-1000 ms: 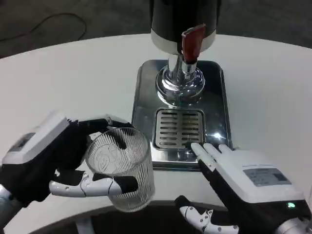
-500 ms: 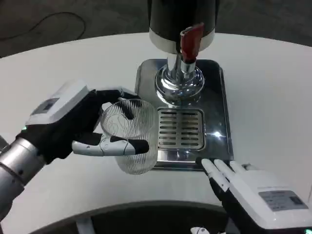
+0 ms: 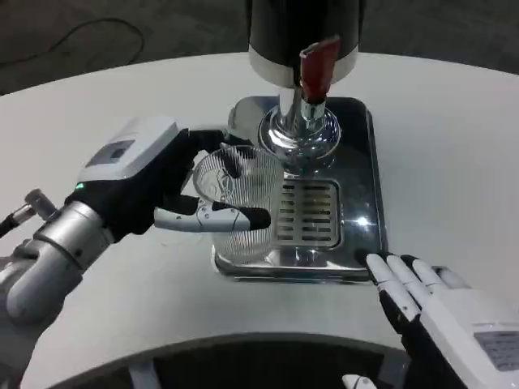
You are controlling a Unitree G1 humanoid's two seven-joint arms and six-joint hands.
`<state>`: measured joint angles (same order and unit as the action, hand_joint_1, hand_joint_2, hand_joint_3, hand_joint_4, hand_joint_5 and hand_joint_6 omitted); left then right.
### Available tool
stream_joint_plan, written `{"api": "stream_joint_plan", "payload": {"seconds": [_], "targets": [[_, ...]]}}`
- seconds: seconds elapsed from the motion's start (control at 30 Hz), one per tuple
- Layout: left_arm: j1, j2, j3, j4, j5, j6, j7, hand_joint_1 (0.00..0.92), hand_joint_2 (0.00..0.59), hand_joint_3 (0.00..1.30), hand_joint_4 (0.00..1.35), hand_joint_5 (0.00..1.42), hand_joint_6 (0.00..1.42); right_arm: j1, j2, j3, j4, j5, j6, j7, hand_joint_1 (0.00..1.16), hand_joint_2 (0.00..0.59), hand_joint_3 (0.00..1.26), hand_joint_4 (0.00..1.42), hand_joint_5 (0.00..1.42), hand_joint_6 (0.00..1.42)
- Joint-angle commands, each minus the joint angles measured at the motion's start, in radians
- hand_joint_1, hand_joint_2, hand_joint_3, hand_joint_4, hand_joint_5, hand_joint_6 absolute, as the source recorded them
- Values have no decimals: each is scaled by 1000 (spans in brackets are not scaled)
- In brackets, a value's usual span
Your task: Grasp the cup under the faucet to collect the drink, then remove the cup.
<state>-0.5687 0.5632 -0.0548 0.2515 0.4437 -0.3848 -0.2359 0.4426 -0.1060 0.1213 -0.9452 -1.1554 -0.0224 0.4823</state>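
Note:
A clear ribbed glass cup (image 3: 243,207) is held upright by my left hand (image 3: 150,182), fingers wrapped around its side. It hangs over the left edge of the metal drip tray (image 3: 357,162), just left of the slotted grate (image 3: 308,212). The drink dispenser (image 3: 304,40) stands at the back of the tray; its chrome faucet with a red lever (image 3: 318,66) points down above the grate. The cup is left of and nearer than the faucet. My right hand (image 3: 442,312) lies open at the lower right, fingers straight, near the tray's front right corner.
The round white table (image 3: 438,138) extends around the tray, with its front edge curving near the bottom of the picture. Dark floor with a cable (image 3: 89,36) shows beyond the far edge.
My left hand has carried the cup up and to the right, from the table's front toward the tray. My right hand has drawn back toward the lower right, away from the tray's front.

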Motion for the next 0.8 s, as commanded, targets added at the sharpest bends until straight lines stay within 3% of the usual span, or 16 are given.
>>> {"api": "stream_joint_plan", "payload": {"seconds": [0.03, 0.13, 0.37, 0.8], "targets": [[-79, -15, -34, 83, 33, -12, 55, 506, 183, 1047, 1230, 1424, 1424, 24, -8, -12, -32, 28, -5, 1, 232, 414, 0, 0, 0, 0], [-130, -24, -58, 151, 54, -17, 80, 506, 183, 1047, 1230, 1424, 1424, 36, -17, -21, -44, 49, 3, 19, 234, 416, 0, 0, 0, 0], [-269, -55, -119, 332, 105, -25, 144, 506, 183, 1047, 1230, 1424, 1424, 111, -32, -88, -101, 105, -8, 26, 236, 419, 0, 0, 0, 0], [-334, -121, -224, 447, 202, -56, 324, 506, 183, 1041, 1230, 1421, 1424, 124, -21, -167, -102, 168, -46, 45, 238, 419, 0, 0, 0, 0]]}}
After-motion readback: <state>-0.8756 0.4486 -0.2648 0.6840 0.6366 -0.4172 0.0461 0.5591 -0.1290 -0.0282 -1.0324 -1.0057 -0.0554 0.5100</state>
